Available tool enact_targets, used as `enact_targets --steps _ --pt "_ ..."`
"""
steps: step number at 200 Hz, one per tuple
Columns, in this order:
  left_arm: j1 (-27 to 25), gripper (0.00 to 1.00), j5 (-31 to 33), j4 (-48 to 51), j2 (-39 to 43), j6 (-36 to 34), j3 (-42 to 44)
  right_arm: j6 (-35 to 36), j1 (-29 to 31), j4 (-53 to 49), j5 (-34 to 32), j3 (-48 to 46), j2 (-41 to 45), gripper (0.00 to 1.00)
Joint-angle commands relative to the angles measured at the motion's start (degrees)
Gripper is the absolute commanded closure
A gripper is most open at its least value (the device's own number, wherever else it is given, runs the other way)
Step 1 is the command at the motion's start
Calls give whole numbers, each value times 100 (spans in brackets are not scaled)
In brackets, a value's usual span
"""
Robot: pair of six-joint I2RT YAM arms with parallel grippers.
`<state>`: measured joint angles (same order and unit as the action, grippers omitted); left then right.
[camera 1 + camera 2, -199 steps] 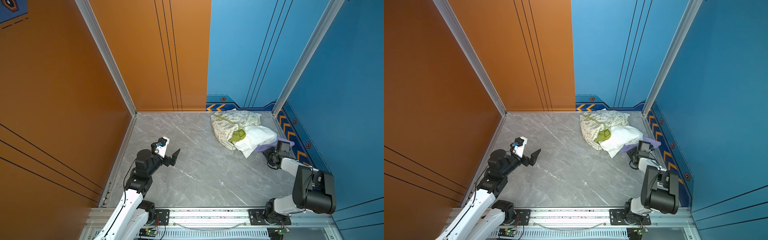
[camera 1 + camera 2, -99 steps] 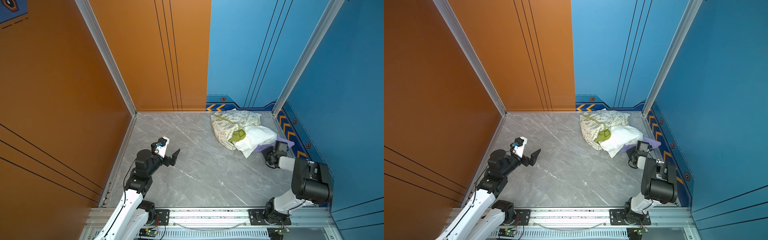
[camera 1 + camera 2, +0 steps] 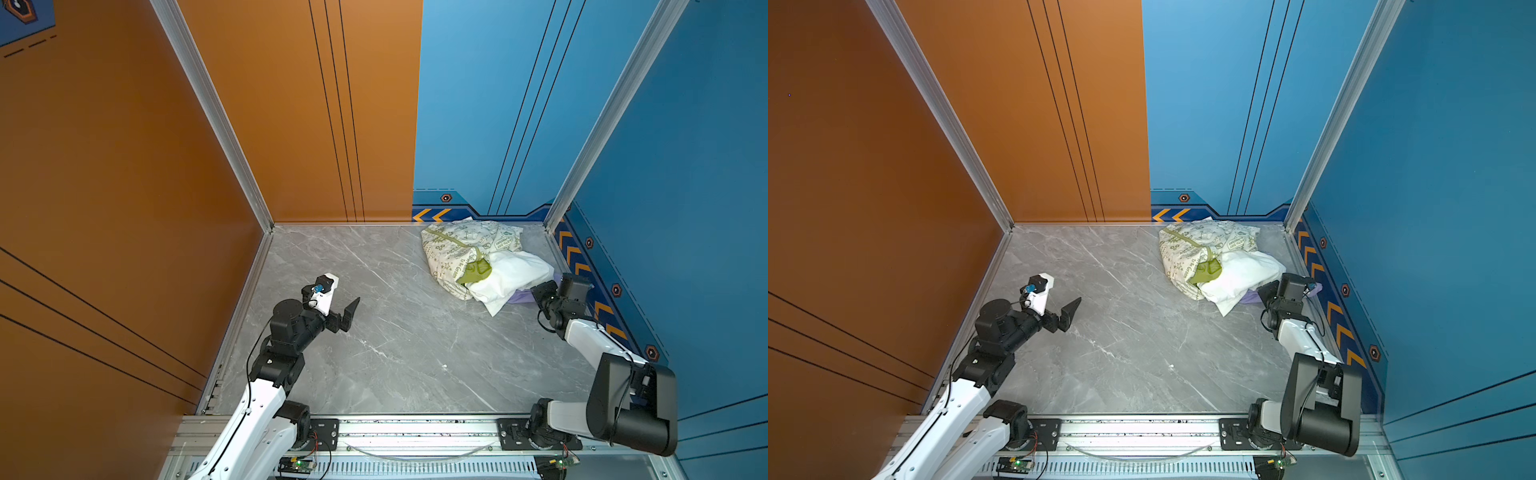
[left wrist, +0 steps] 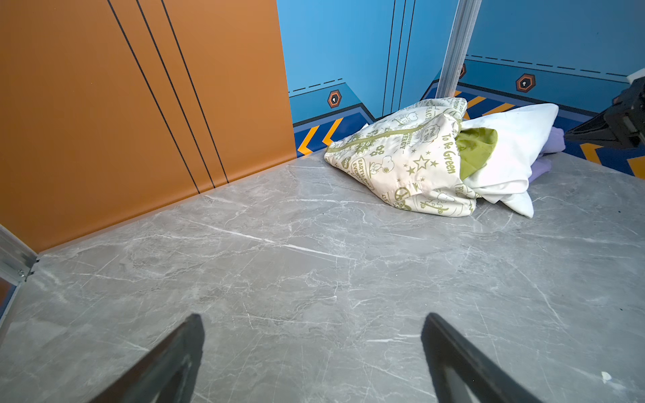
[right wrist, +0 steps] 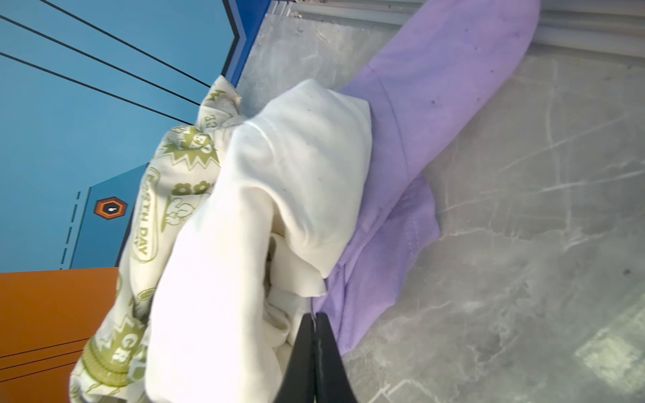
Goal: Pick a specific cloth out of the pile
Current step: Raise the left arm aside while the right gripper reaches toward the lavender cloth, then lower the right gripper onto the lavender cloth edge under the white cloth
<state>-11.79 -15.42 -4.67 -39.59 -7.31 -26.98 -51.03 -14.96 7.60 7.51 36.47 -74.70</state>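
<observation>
The plain lilac-purple thin cloth (image 5: 436,104) lies on the grey marble counter (image 3: 395,353), mostly under the heap of cream green-printed, white and olive fabrics (image 3: 469,253). The right pincer (image 5: 316,319) is pressed fully closed at the lilac edge; whether it pinches fabric is unclear. The left pincer (image 4: 312,317) gapes wide, well apart from the heap.

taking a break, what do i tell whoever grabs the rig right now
Left gripper: open, empty, over bare table, away from the pile.
Right gripper: shut at the pile's edge, tips where the lilac cloth meets the white cloth; cannot tell whether fabric is pinched.
Lilac cloth: flat on the table, partly under the white cloth.
Done: reach and close.
Left: confirm the grip is on lilac, then pull it clear of the pile.
</observation>
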Motion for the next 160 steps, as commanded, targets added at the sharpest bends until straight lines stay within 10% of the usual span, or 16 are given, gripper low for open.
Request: enact_targets --steps 1,110,131,160 --pt "-69 2 91 15 75 -86 97 136 71 -522 -126 332 371 100" --pt "-121 2 90 21 119 -91 105 423 311 -1392 -241 1345 1073 100" --pt "-130 2 91 21 127 -89 122 521 316 -1608 -352 1297 924 69" --pt "-148 2 89 24 131 -94 120 560 305 -1695 -329 1101 493 52"
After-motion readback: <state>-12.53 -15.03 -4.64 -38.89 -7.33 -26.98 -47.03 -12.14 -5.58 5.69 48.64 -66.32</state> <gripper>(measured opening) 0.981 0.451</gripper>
